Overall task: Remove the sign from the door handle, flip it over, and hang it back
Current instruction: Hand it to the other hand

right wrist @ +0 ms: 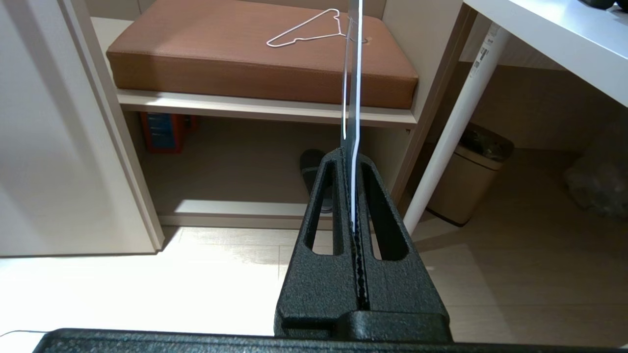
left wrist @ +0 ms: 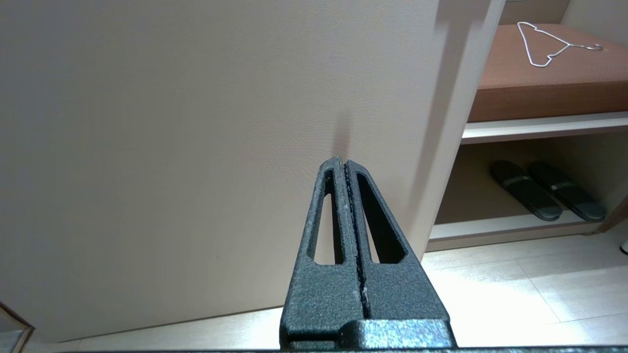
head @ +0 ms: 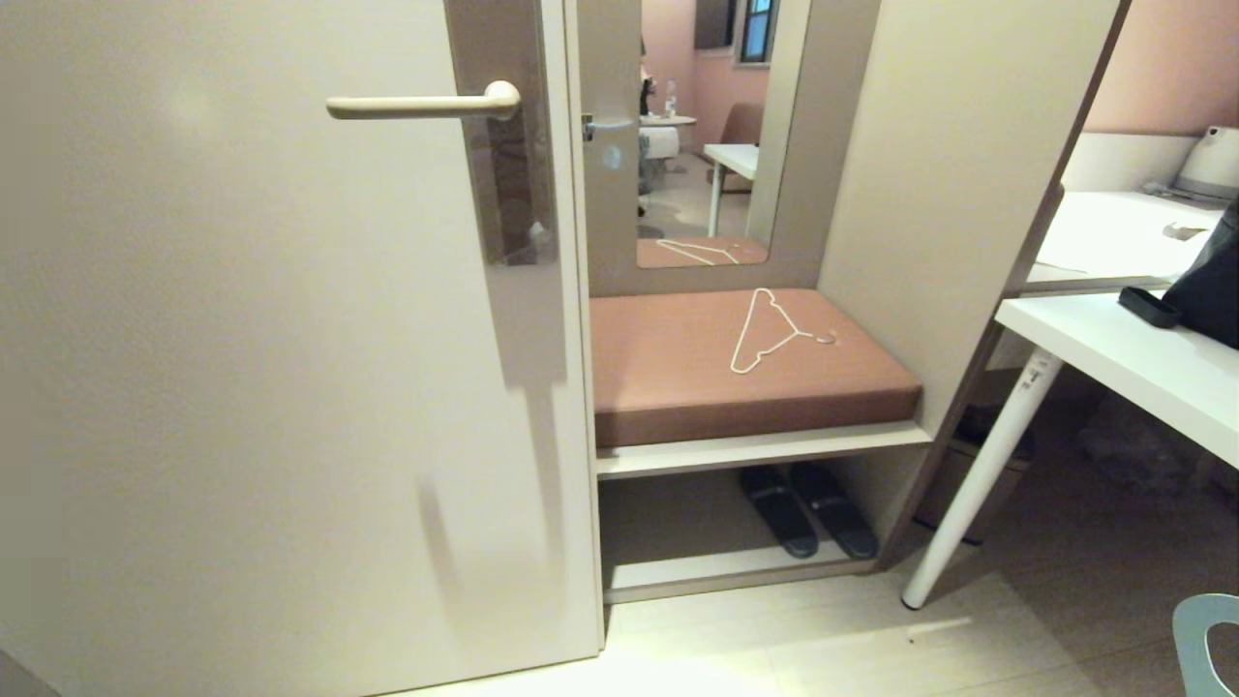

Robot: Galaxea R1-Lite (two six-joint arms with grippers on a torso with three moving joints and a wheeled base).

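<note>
One door (head: 242,387) filled the left of the head view, with one handle (head: 416,105) sticking out level from its tall brown-grey plate (head: 503,145); nothing hung on the handle. The one sign (right wrist: 352,88) was in the right gripper (right wrist: 351,162), seen edge-on in the right wrist view as a thin upright blade rising from between the fingers; the jaws were clamped on its lower end. In the head view only a pale blue-grey corner of the sign (head: 1205,644), with part of its hole, showed at the bottom right, low and well apart from the handle; which face it turned to the door I could not tell. The left gripper (left wrist: 345,164) hung low before the door, its two fingers pressed together on nothing.

Beside the door stood one alcove with one brown cushion (head: 716,368); one white wire hanger (head: 770,329) lay flat on it; one mirror (head: 702,136) rose behind. Two dark slippers (head: 808,508) sat side by side on the shelf beneath. One white table (head: 1133,363) stood to the right on a slanting white leg (head: 978,474), with one bin (right wrist: 466,181) behind that leg; one kettle (head: 1210,160) sat on the counter beyond.
</note>
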